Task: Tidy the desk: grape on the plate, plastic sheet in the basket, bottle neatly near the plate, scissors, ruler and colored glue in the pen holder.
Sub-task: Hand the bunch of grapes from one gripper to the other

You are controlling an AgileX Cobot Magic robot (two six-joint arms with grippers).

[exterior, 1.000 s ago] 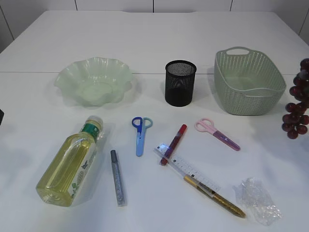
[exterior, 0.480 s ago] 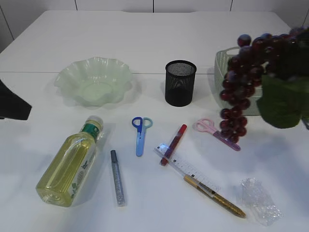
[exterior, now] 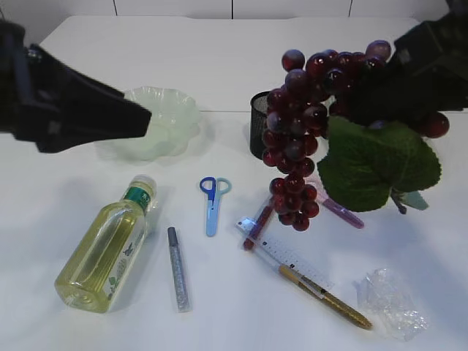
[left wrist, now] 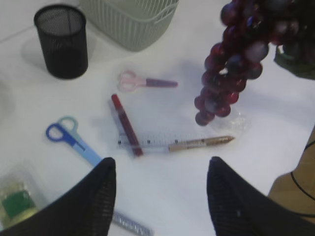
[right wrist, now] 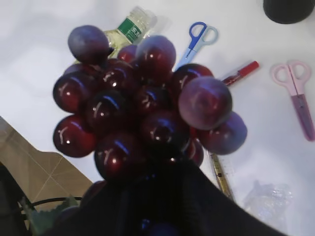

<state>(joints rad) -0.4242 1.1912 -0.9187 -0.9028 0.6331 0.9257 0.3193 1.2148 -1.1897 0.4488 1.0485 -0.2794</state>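
Your right gripper (exterior: 409,80) is clamped on the stem end of the grape (exterior: 296,139), and you are carrying the bunch in from the right edge of the surface (exterior: 88,190). A second ago only a few berries were showing at that edge; now the bunch is hanging, leaf and all, just to the right of the pen holder (exterior: 257,110) and partly in front of it in the exterior view. That means the grape is lifted clear of the surface and is partway toward the plate (exterior: 164,121), which sits well to the left of the pen holder.

Your left gripper (left wrist: 160,196) is coming in too, jaws spread and carrying nothing, its arm now crossing in front of the plate's left side. You are likely to need it to take the bunch from your right gripper before the grape goes down.

Nothing else has shifted. The bottle (exterior: 106,248) is lying on its side left of and nearer than the pen holder, the blue scissors (exterior: 212,201), pink scissors (left wrist: 142,81), ruler (exterior: 289,256) and glue sticks are lying in front of it, and the plastic sheet (exterior: 391,303) is resting near and to its right, all still waiting.
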